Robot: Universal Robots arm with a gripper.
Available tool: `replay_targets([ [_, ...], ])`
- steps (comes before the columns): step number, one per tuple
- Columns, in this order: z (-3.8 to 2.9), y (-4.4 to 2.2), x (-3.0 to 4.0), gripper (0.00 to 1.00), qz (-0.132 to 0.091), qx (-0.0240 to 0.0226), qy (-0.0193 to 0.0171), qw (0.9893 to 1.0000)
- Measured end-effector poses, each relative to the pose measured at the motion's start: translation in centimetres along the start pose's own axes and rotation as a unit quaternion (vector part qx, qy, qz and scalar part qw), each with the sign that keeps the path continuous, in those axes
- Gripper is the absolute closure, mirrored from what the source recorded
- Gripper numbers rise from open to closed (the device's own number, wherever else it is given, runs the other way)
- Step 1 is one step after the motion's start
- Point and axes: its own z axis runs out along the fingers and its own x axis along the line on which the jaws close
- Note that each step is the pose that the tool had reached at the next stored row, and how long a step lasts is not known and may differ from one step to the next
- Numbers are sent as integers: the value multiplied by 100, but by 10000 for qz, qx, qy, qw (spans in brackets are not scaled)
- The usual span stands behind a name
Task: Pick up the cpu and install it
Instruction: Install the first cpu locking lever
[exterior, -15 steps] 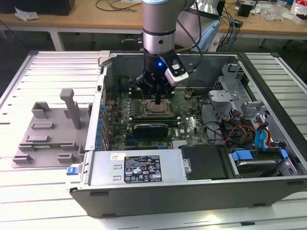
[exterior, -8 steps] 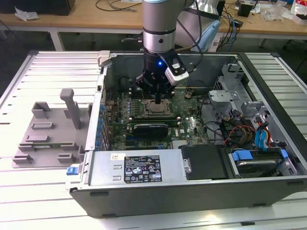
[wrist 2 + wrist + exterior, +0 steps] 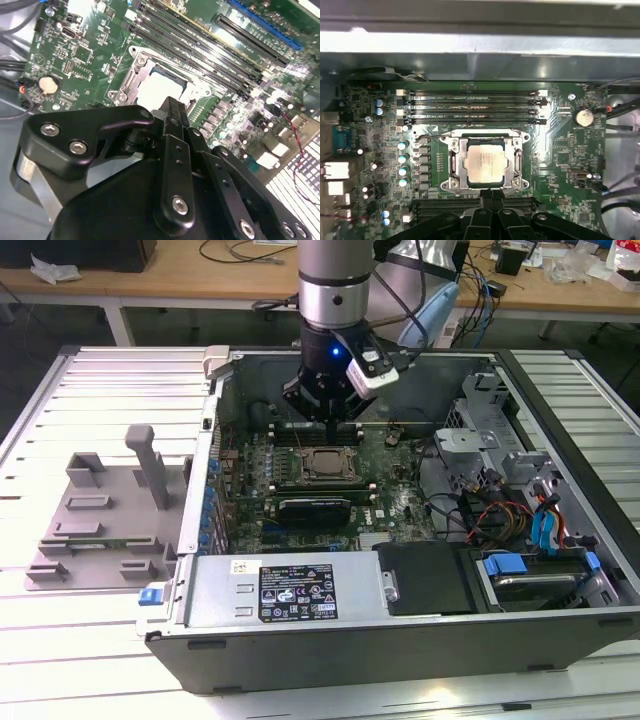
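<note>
the cpu (image 3: 487, 162) sits flat inside the black-framed socket (image 3: 453, 165) on the green motherboard (image 3: 560, 150), silver top facing up. the exterior view shows the same chip (image 3: 325, 462) near the middle of the open computer case (image 3: 420, 640), and the second wrist view catches a pale patch of it (image 3: 160, 87) just past the fingertips.

the hand (image 3: 492, 192) hangs over the board at the socket's edge. its two black fingers are pressed together with only a thin seam between them and nothing gripped. in the exterior view the hand (image 3: 330, 422) hovers over the row of memory slots (image 3: 300, 428) just beside the socket, apart from the chip. in the second wrist view the hand (image 3: 172, 107) ends in one narrow tip over the socket's rim.

the long black memory slots (image 3: 470, 107) run side by side just beyond the socket, and a round coin battery (image 3: 583, 117) lies on the board well apart from it.

the case lies on its side on the slatted white tabletop (image 3: 60, 640). on the exterior view's left, outside the case, a grey plastic fixture tray (image 3: 100, 530) rests on the tabletop with an upright post. a labelled power supply (image 3: 290, 590) fills the near edge of the case.
</note>
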Motion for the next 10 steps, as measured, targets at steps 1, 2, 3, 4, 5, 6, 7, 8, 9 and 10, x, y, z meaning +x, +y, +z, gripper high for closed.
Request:
replay_targets([
  [1,-26,-2,-1,89,0,1,0,10000],
  [2,-25,-2,-1,89,0,-1,0,10000],
  [3,-25,-2,-1,89,0,-1,0,10000],
  [4,-26,-2,-1,89,0,0,0,10000],
  [5,-26,-2,-1,89,0,0,0,10000],
  [6,-26,-2,-1,89,0,0,0,10000],
  [7,-26,-2,-1,89,0,0,1,10000],
  [8,-26,-2,6,89,0,0,1,10000],
  [9,-27,-2,15,89,-1,0,1,10000],
  [10,-28,-3,33,89,-1,1,1,10000],
])
